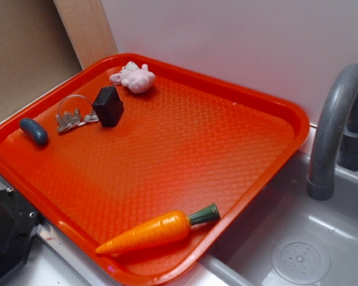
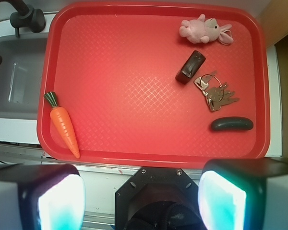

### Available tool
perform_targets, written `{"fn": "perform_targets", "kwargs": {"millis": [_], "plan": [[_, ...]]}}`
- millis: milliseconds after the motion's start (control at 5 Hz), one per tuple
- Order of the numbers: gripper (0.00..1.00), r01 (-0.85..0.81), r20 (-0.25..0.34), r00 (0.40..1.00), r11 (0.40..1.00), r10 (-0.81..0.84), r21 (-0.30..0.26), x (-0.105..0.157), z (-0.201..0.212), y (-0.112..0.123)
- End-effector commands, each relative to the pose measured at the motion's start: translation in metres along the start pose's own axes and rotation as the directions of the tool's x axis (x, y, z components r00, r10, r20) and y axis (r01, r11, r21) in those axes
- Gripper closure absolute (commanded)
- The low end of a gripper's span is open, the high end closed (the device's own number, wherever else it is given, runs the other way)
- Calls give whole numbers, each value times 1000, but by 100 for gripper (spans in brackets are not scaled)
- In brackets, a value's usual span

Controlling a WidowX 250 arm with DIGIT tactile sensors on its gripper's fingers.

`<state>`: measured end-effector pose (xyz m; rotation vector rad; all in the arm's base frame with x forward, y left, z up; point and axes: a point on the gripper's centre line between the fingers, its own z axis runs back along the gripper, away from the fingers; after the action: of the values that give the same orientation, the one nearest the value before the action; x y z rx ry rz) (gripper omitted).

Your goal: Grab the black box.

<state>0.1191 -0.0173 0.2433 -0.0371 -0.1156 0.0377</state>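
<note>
The black box point(image 1: 108, 105) point(image 2: 190, 66) is a small matte block with an angled top, standing on the red tray point(image 1: 185, 149) point(image 2: 134, 72) toward its far left part, next to a key ring point(image 1: 73, 113) point(image 2: 214, 92). My gripper point(image 2: 141, 199) hangs high above the tray's near edge, well away from the box. It is open, its two pale pads point(image 2: 62, 203) wide apart with nothing between them. In the exterior view the gripper itself is out of frame; only the robot's black base point(image 1: 6, 232) shows at the lower left.
On the tray also lie a pink plush animal point(image 1: 133, 77) point(image 2: 204, 29), a blue-grey capsule point(image 1: 34, 131) point(image 2: 232, 124) and a toy carrot point(image 1: 158, 231) point(image 2: 63, 124). A grey sink point(image 1: 298, 238) point(image 2: 14, 81) with a faucet point(image 1: 334, 131) borders the tray.
</note>
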Motion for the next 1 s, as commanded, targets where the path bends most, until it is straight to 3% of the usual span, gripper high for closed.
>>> {"fn": "perform_targets", "kwargs": {"millis": [0,200,400,600,800], "plan": [[0,0,0,1000,1000,0,0,0,0,0],[0,-233,67,970,972,235,-28,33,-28,24],[0,-345,81,933,936,349,-63,62,-57,53],[0,-376,69,923,926,378,-43,83,-96,72],[0,-311,108,944,950,311,-23,106,-141,85]]}}
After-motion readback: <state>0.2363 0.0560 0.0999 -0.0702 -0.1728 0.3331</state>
